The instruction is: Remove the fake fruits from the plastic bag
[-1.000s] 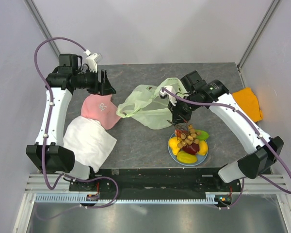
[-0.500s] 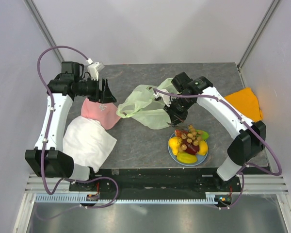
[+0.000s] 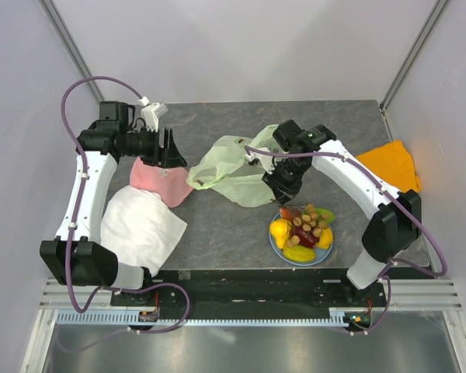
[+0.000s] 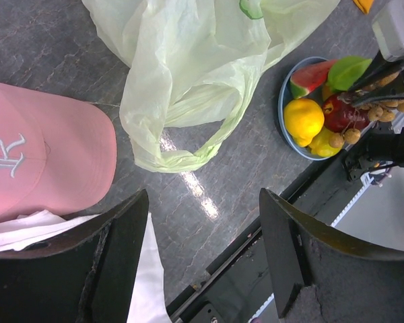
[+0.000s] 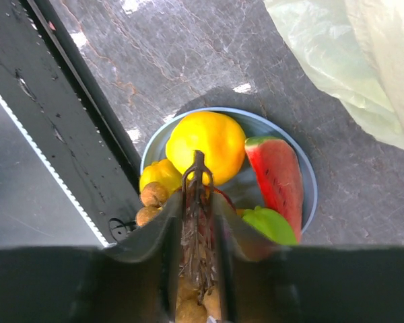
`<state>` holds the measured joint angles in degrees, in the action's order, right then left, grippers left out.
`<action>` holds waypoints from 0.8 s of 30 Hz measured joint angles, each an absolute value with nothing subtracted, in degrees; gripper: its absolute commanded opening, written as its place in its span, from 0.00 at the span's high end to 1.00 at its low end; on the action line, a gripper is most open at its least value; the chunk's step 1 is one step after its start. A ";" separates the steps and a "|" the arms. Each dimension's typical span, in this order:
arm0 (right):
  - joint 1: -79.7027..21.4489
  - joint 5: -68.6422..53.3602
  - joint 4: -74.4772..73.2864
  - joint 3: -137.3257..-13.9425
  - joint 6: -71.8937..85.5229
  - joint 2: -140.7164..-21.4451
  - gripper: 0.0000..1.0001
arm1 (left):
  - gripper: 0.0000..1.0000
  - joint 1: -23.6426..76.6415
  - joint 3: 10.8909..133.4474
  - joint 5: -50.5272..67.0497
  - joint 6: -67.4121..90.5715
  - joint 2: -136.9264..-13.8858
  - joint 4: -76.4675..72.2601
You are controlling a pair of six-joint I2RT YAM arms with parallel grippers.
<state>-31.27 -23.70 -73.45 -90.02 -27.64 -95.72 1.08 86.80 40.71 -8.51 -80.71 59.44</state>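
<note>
The pale yellow-green plastic bag (image 3: 233, 175) lies flat mid-table, also in the left wrist view (image 4: 188, 74) and the right wrist view (image 5: 350, 60). The fake fruits (image 3: 301, 233) sit piled on a light-blue plate (image 3: 275, 247): yellow ones (image 5: 205, 145), a watermelon slice (image 5: 277, 171), a green one (image 5: 273, 225). My right gripper (image 3: 286, 196) is opening around the brown stem of a bunch of small brown fruits (image 5: 196, 229) that rests on the plate (image 5: 306, 178). My left gripper (image 3: 173, 151) is open and empty above the pink cap (image 3: 159, 177).
A white folded cloth (image 3: 140, 225) lies front left beside the pink cap (image 4: 40, 161). An orange cloth (image 3: 392, 165) lies at the right edge. The table's black front rail (image 5: 74, 121) runs close to the plate.
My right gripper has come down over the plate with the brown bunch in it. The left gripper has shifted slightly down and toward the cap.
</note>
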 measured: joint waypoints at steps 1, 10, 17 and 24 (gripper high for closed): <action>-31.29 -23.57 -73.38 -90.02 -27.42 -96.16 0.52 | 0.27 1.08 86.78 40.71 -8.51 -80.71 59.51; -31.27 -22.06 -73.12 -90.02 -27.00 -98.35 0.02 | 0.27 1.08 86.13 41.06 -8.64 -80.62 59.46; -31.27 -21.91 -73.10 -90.24 -27.00 -98.32 0.02 | 0.27 1.08 86.06 41.17 -8.64 -80.62 59.40; -31.27 -21.89 -73.12 -90.26 -27.31 -98.32 0.02 | 0.29 1.08 86.06 42.04 -8.64 -80.62 59.00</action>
